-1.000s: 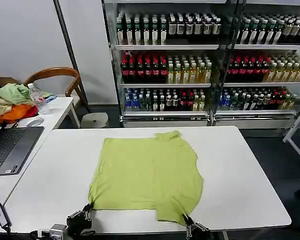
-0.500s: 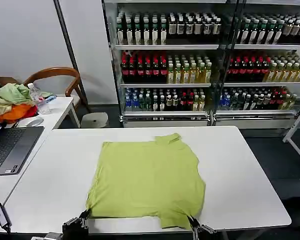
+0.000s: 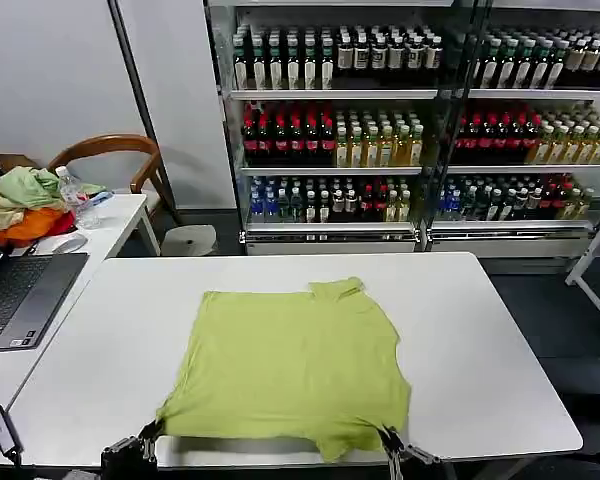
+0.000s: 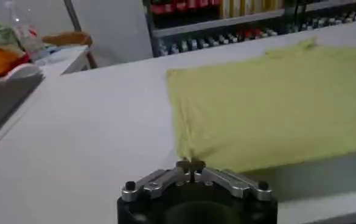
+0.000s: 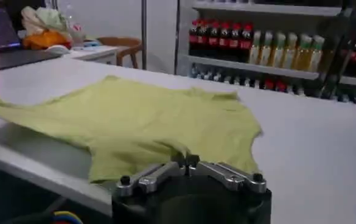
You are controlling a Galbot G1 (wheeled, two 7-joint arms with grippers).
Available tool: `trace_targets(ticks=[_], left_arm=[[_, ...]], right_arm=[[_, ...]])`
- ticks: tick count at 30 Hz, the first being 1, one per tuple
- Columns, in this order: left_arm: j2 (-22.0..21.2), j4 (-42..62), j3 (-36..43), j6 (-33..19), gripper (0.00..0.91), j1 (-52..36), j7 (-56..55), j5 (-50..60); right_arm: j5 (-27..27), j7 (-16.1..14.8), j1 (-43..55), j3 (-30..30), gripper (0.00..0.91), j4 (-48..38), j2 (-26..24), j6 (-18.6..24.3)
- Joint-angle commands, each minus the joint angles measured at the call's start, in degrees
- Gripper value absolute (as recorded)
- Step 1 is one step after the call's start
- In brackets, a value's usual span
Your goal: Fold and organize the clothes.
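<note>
A lime yellow-green T-shirt (image 3: 295,365) lies spread, plain side up, on the white table (image 3: 500,350), its near side edge reaching the table's near edge and its collar end pointing toward the table's right side. The sleeves stick out at the far and near sides, near the collar.

My left gripper (image 3: 148,432) sits at the table's near edge, fingers pressed together on the shirt's near-left hem corner; the left wrist view shows the tips (image 4: 191,165) meeting with cloth pinched between them. My right gripper (image 3: 385,438) sits farther along that same edge, closed on the shirt's near-right corner; in the right wrist view its tips (image 5: 185,161) meet on a fold of fabric there.

I judge that I hold both near corners so the near side edge stays taut and level, lifted and ready to carry across the shirt for a first fold. The cloth bows slightly between my grips, so uneven pulling could skew it.

Beside the table's left edge stands a second table with a laptop (image 3: 15,295) and a heap of garments (image 3: 20,205).
</note>
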Motion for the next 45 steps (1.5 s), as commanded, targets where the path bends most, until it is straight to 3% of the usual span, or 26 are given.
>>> trace_targets(ticks=[1, 8, 17, 45], left_arm=[[1.6, 5.8, 3.0, -1.0, 0.020, -14.1, 1.4, -6.6], [1.9, 10.8, 5.3, -2.1, 0.030, -19.0, 2.2, -7.4], [0.6, 18.5, 10.0, -3.4, 0.030, -26.6, 2.4, -7.5], [1.0, 27.3, 15.9, -3.4, 0.040, -34.9, 2.7, -4.0]], right_arm=[[2.8, 0.1, 15.6, -3.3, 0.000, -6.3, 0.3, -2.7], [4.8, 0.7, 23.6, -6.3, 0.000, -11.4, 0.9, -4.2], [5.6, 1.5, 25.6, -7.6, 0.000, -14.5, 1.7, -5.3], [5.8, 1.9, 28.5, -10.4, 0.000, -22.3, 6.0, -6.0]])
